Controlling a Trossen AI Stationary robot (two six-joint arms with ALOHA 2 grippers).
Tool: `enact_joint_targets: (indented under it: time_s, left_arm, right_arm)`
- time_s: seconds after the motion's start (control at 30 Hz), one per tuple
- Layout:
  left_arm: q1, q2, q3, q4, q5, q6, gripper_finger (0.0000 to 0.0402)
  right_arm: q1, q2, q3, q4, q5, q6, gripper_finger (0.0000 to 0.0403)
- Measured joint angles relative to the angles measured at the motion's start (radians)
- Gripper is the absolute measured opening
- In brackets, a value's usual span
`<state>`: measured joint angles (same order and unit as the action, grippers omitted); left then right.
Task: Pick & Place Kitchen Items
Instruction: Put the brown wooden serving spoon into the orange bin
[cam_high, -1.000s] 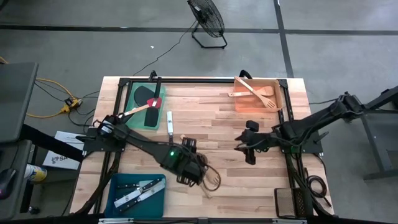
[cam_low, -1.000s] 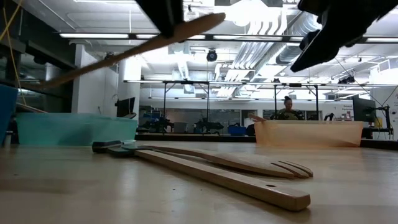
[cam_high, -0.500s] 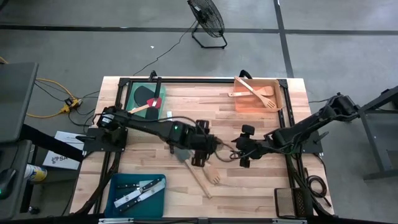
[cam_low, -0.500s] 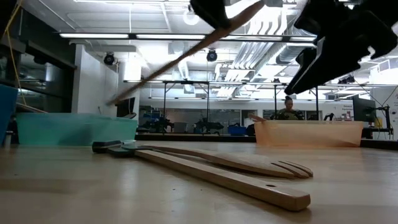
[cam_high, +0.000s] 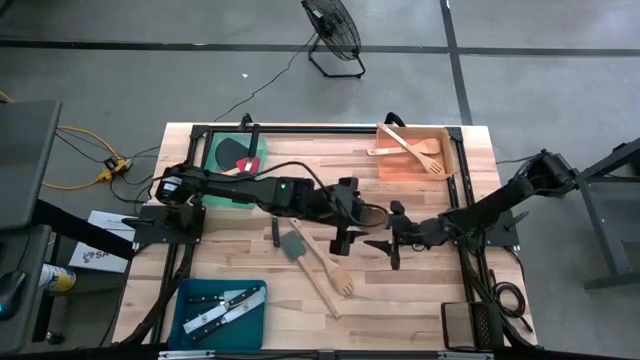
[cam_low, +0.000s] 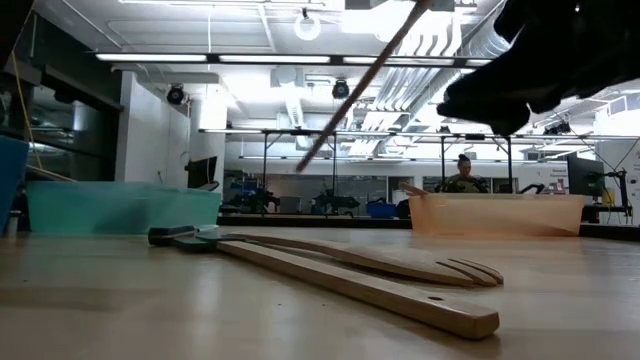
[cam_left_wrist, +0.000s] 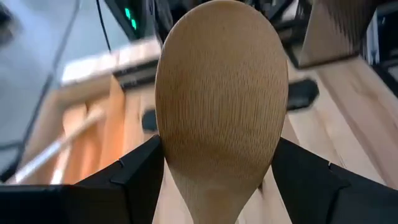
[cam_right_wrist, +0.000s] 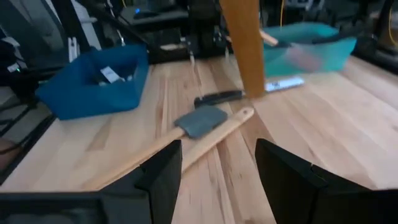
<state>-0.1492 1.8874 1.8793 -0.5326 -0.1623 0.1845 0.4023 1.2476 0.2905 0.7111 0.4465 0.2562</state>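
Left gripper (cam_high: 347, 232) is pinching wooden spoon (cam_left_wrist: 221, 99) mid-frame above bench (cam_high: 330, 170), handle tilting up-right in low view. Right gripper (cam_high: 392, 243) is waiting beside it, fingers spread.

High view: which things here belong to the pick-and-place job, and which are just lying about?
Job: wooden spoon held in the left gripper jaws; grey spatula, wooden fork and knife loose on the table; knives in the teal tray; wooden utensils in the orange tray; spatulas in the green tray.
Lying about: floor fan; yellow cable.
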Motion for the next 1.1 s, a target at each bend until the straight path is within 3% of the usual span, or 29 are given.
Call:
enact_joint_targets:
  time_s: [0.47, 0.73, 0.87, 1.1]
  left_arm:
    - [-0.001, 0.0, 0.0, 0.184, 0.062, 0.058, 0.0251]
    - [-0.001, 0.0, 0.0, 0.195, 0.069, 0.059, 0.026]
    - [-0.001, 0.0, 0.0, 0.213, 0.068, 0.074, 0.026]
    - [-0.001, 0.0, 0.0, 0.294, 0.104, 0.096, 0.0259]
  right_arm:
    - [-0.025, 0.0, 0.0, 0.155, 0.052, -0.158, 0.0198]
    - [-0.064, 0.0, 0.0, 0.19, 0.041, -0.212, 0.0269]
    - [-0.078, 0.0, 0.001, 0.257, -0.036, -0.249, 0.0305]
    - [-0.115, 0.0, 0.038, 0.271, -0.078, -0.278, 0.0309]
